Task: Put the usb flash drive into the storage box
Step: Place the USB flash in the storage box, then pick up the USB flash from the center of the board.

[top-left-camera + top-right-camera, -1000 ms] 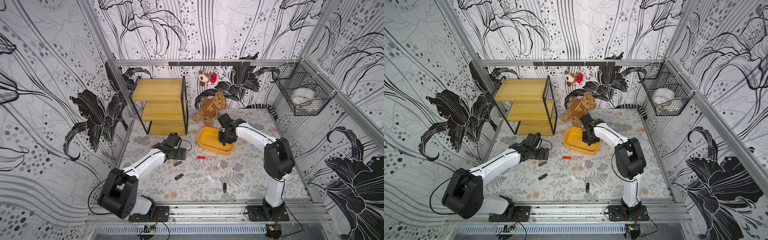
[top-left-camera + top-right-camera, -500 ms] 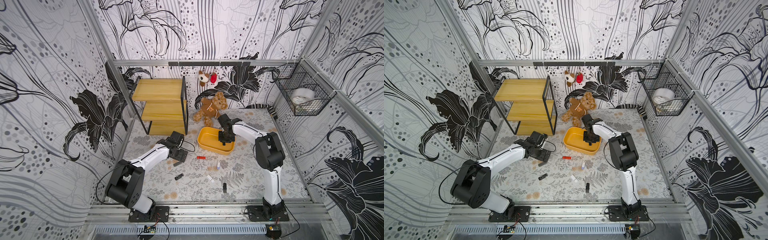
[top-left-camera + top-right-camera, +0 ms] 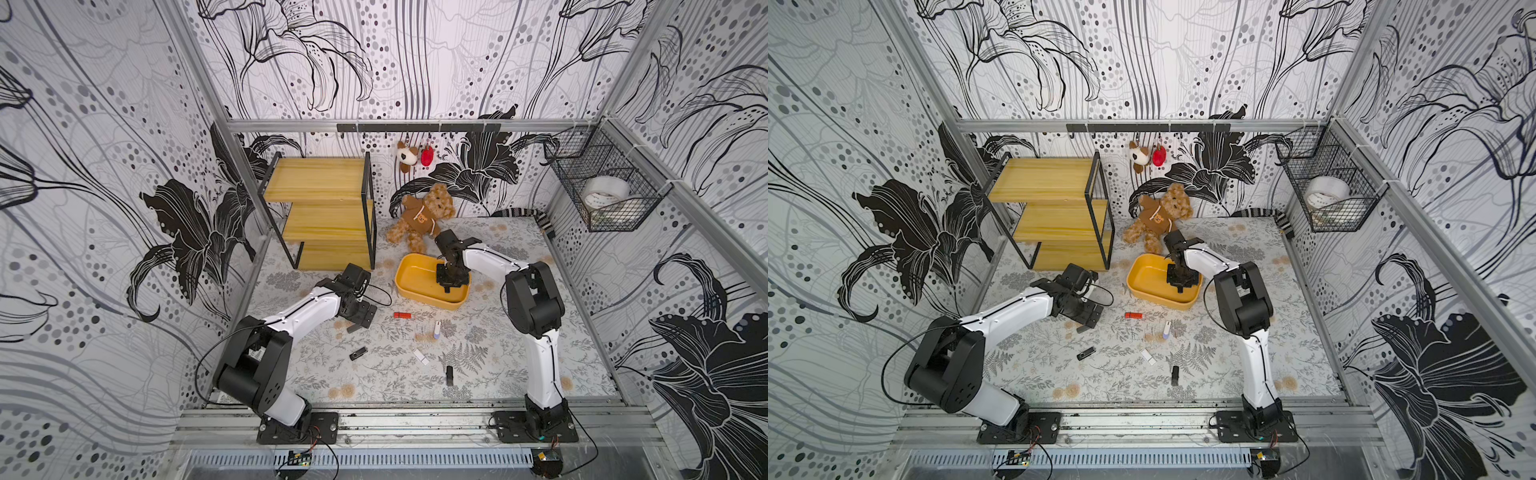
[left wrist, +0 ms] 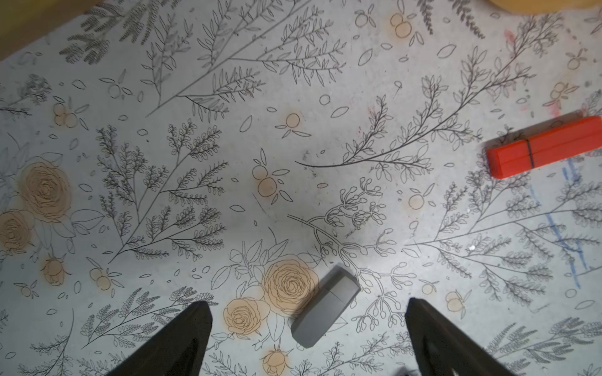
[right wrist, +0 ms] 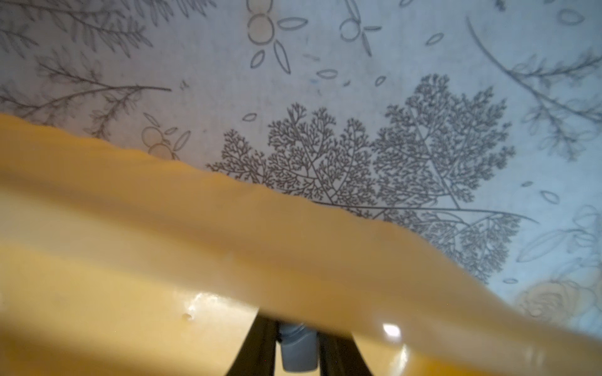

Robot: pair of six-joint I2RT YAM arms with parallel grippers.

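Over toward the back edge of the table, just in front of the teddy bear (image 3: pixel 422 218), the right gripper (image 3: pixel 448 286) is dipped down inside the yellow storage box (image 3: pixel 415 274), near its right end. On the right wrist cam its jaws are pinched on a small grey-blue usb flash drive (image 5: pixel 298 348), with the box rim a blurry band across the shot. Can't tell if that drive touches the box floor.

The left gripper (image 4: pixel 306 304) sits low over the table to the left of the box, jaws wide apart and holding nothing. A grey drive (image 4: pixel 325 306) lies flat on the table between the two fingertips and touches neither. A red drive (image 4: pixel 547 146) lies just in front of the box.

Loose on the table nearer the front edge are a black drive (image 3: pixel 358 353), a white drive (image 3: pixel 420 356), a second black drive (image 3: pixel 449 375) and a white-and-purple drive (image 3: pixel 436 330).
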